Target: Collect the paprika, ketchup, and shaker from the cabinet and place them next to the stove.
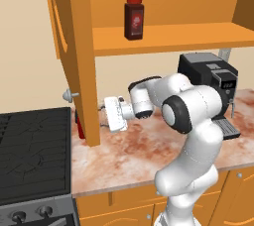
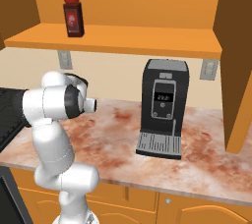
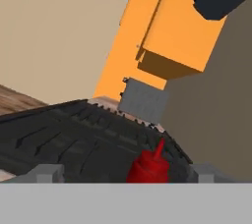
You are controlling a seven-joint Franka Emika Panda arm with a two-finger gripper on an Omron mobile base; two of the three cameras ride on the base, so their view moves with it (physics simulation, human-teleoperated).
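Note:
The paprika point(image 1: 134, 18) point(image 2: 73, 15), a dark jar with a red cap, stands on the shelf of the orange cabinet point(image 1: 163, 39). The ketchup point(image 3: 149, 167), a red bottle with a pointed nozzle, stands on the counter beside the stove point(image 1: 32, 150). In the left base view a sliver of the ketchup point(image 1: 79, 127) peeks out behind the cabinet's door panel. My gripper point(image 3: 127, 174) point(image 1: 101, 113) is open, fingertips wide on either side of the bottle and apart from it. The shaker is out of view.
The open cabinet door panel point(image 1: 74, 46) hangs above the counter just in front of my hand. A black coffee machine point(image 2: 162, 107) stands on the marbled counter point(image 1: 149, 150) to the right. A wall outlet point(image 3: 142, 101) sits behind the counter.

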